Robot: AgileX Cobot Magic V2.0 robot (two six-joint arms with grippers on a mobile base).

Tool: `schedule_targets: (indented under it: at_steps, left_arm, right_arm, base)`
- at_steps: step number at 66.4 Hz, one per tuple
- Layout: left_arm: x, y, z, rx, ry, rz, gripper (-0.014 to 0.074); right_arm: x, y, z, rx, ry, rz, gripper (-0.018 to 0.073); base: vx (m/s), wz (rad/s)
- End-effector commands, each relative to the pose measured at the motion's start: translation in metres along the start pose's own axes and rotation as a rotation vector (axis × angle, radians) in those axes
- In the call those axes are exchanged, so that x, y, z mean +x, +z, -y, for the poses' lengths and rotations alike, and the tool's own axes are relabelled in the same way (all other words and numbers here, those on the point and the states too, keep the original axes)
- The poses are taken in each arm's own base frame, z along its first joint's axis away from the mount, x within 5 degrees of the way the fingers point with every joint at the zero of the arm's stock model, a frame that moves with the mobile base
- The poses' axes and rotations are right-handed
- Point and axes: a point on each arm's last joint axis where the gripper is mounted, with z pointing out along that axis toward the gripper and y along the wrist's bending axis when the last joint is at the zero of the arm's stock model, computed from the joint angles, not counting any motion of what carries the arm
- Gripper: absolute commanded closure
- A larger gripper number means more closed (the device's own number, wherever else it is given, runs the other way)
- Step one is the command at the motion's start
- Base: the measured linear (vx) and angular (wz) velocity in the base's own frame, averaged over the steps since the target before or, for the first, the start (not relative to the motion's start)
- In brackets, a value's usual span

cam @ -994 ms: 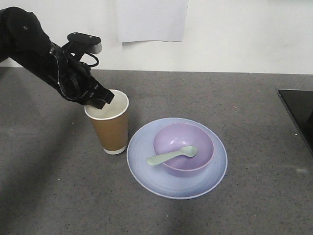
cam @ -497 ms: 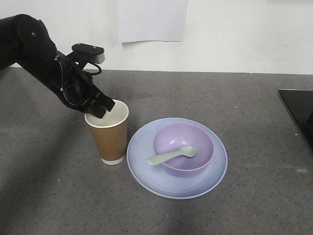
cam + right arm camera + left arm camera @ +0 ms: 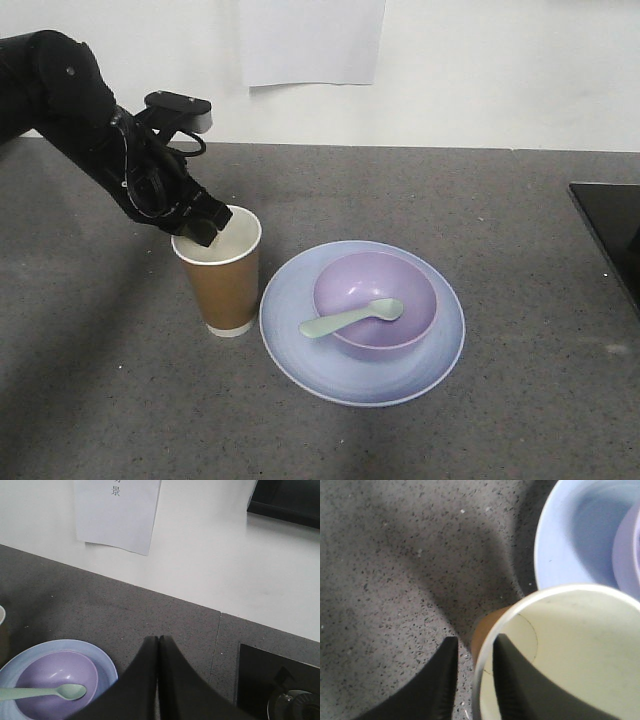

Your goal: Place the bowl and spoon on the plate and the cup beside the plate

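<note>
while left gripper [image 3: 474,680] straddles cup [image 3: 225,285] rim, seemingly unclamped.

Soft, even indoor light, no glare.
The left wrist view blurs the tall brown paper cup [image 3: 560,650] up close; broad shadows darken the speckled grey countertop [image 3: 90,380].

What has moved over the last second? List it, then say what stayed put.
The cup was lowered onto the countertop and now stands beside the plate. The left gripper moved down with it, one finger inside the rim and one outside. The bowl on the plate, the spoon in the bowl and the shut right gripper stayed as they were.
</note>
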Motion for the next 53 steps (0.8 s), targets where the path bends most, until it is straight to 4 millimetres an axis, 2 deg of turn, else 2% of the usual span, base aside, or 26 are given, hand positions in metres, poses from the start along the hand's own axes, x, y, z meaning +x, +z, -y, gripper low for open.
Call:
schedule_targets:
  at_steps: [1,9,22,34,43,53]
  left_arm:
    - [-0.005,-0.026,0.008,-0.009,0.000,0.087,0.0297]
    - [-0.005,-0.027,0.008,-0.007,0.000,0.086,0.0246]
    - [-0.006,-0.040,0.011,-0.014,0.006,0.125,0.0243]
    - [-0.014,-0.074,0.019,-0.026,0.020,0.220,0.0243]
    - [-0.017,-0.109,0.027,-0.042,0.044,0.335,0.0255]
    - [-0.016,-0.153,0.038,-0.063,0.073,0.478,0.0353]
  right_arm:
    - [-0.011,-0.003,0.002,0.014,-0.004,0.081,0.0570]
    - [-0.011,-0.003,0.002,0.014,-0.004,0.081,0.0570]
    - [-0.011,-0.003,0.002,0.014,-0.004,0.080,0.0570]
    - [-0.010,-0.003,0.002,0.013,-0.003,0.075,0.0570]
    - [-0.010,-0.003,0.002,0.013,-0.003,0.075,0.0570]
    - [-0.011,-0.003,0.002,0.015,-0.008,0.082,0.0570]
  base:
    - [0.00,0.00]
    - [0.00,0.00]
    - [0.00,0.00]
    - [0.00,0.00]
    - [0.00,0.00]
    - [0.00,0.00]
